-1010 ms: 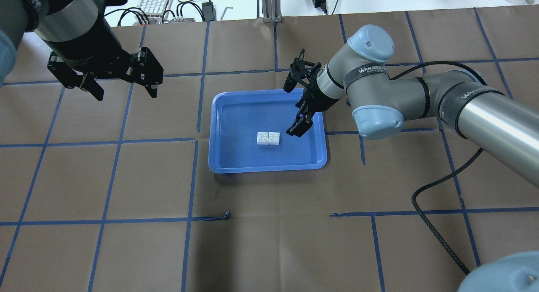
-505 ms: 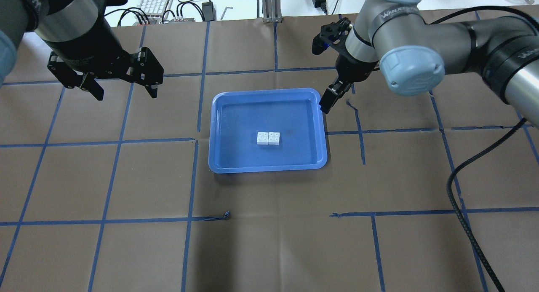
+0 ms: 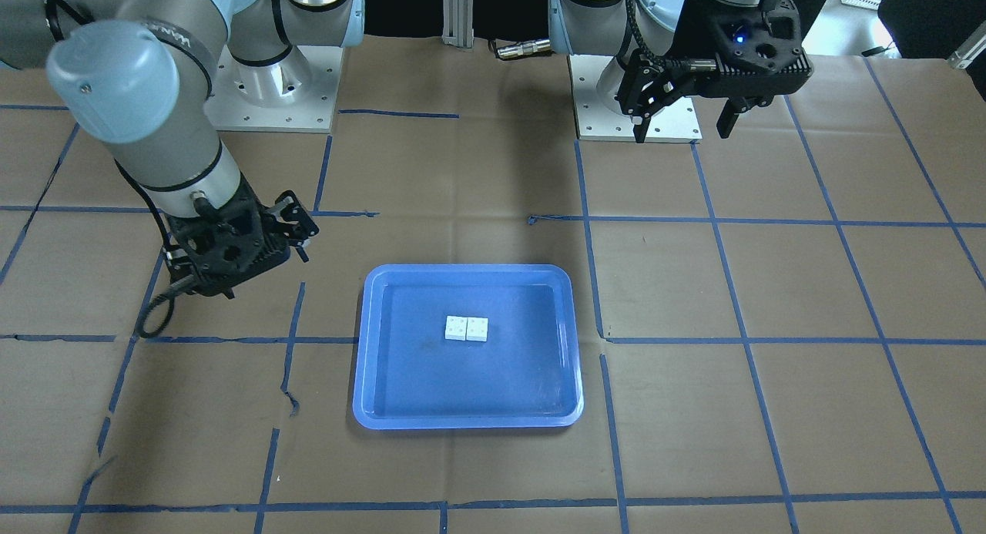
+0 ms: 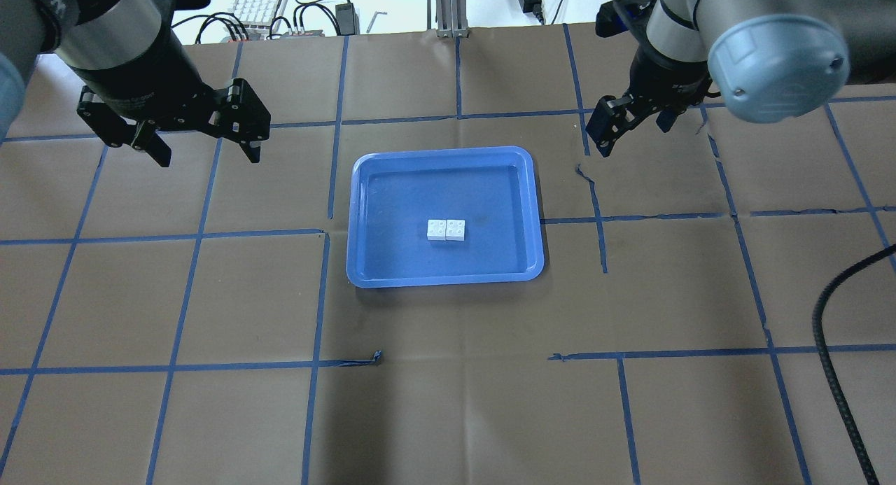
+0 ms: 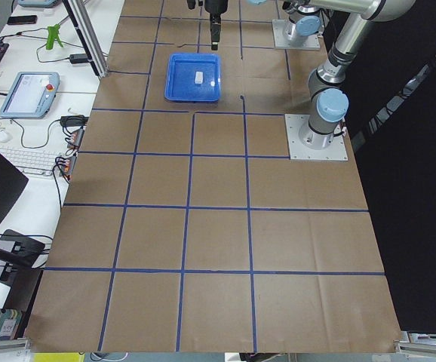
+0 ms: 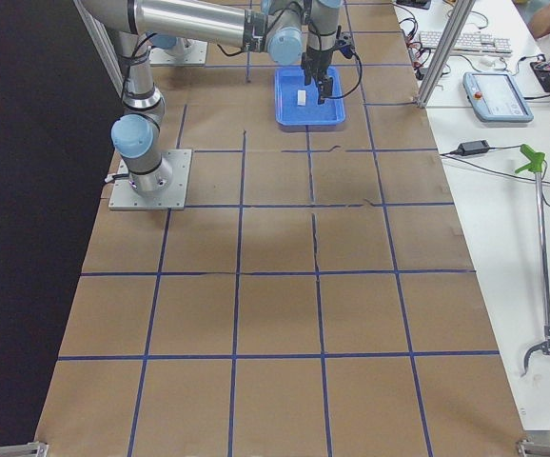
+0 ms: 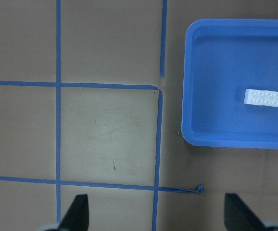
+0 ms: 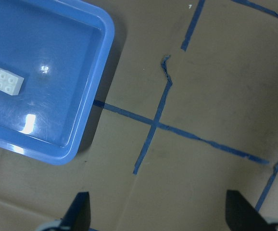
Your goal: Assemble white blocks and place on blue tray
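The two white blocks (image 4: 446,229) sit joined side by side, studs up, near the middle of the blue tray (image 4: 444,280). They also show in the front view (image 3: 466,328) and in both wrist views (image 7: 261,98) (image 8: 2,79). My left gripper (image 4: 208,156) hangs open and empty above the table, well to the left of the tray. My right gripper (image 4: 603,136) is open and empty, raised beyond the tray's far right corner; its wrist view (image 8: 158,216) shows the fingertips wide apart over bare paper, with the tray's rim (image 8: 98,86) to one side.
Brown paper with a blue tape grid covers the table. A loose curl of tape (image 4: 378,357) lies in front of the tray. My right arm's black cable (image 4: 833,373) hangs at the right. A keyboard (image 4: 255,2) and cables lie past the far edge.
My right gripper has lifted away from over the tray's right side and moved out past the tray's far right corner. The blocks and my left gripper have not moved.
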### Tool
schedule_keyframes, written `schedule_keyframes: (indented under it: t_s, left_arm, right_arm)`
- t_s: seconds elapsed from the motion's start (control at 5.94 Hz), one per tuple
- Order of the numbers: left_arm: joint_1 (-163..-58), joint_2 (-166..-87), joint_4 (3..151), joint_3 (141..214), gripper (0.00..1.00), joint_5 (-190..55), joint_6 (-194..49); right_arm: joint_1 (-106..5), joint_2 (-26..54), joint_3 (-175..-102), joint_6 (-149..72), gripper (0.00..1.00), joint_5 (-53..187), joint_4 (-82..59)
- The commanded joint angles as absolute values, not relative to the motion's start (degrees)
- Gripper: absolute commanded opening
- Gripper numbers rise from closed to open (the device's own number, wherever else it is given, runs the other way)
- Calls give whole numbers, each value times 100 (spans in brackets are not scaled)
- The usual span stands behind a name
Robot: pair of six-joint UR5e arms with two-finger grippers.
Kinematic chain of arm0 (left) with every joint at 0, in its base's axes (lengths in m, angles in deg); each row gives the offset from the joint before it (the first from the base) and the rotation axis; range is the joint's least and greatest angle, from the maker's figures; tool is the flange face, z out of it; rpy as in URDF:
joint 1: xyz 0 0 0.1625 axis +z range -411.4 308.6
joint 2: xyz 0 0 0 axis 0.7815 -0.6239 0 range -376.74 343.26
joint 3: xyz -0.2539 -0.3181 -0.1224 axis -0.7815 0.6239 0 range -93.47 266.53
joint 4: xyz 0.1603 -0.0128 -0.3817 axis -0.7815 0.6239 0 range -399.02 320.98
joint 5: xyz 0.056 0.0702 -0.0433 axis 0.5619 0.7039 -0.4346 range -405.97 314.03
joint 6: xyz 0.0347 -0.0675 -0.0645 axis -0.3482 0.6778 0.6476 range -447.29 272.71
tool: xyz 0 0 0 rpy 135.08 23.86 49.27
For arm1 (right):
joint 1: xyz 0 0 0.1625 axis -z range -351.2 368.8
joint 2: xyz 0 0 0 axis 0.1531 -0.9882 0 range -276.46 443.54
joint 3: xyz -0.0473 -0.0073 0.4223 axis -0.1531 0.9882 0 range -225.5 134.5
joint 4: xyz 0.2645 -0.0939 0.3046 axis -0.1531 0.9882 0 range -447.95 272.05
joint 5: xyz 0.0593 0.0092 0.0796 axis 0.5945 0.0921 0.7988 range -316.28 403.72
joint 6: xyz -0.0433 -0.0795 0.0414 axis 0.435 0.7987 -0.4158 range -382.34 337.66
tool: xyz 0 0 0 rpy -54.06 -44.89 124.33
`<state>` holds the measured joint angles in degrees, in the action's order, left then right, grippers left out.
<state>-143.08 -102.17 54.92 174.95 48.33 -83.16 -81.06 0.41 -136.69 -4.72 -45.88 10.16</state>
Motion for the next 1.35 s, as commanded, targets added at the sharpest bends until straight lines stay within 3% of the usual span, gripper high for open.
schedule_keyframes:
  t_s: [0.0,0.34,1.18]
  left_arm:
    - [-14307,-10217,5493,17495,99,4833,-8316]
    - [-14307,-10217,5493,17495,99,4833,-8316]
    - [-14316,-10208,5493,17495,99,4833,-8316]
  right_arm:
    - [-8111,-372,-13271,-1449,100,-4628,70]
    - [-8111,-724,-13189,-1637,100,-4628,-410]
    - [-8120,-682,-13198,-1646,100,-4628,-393]
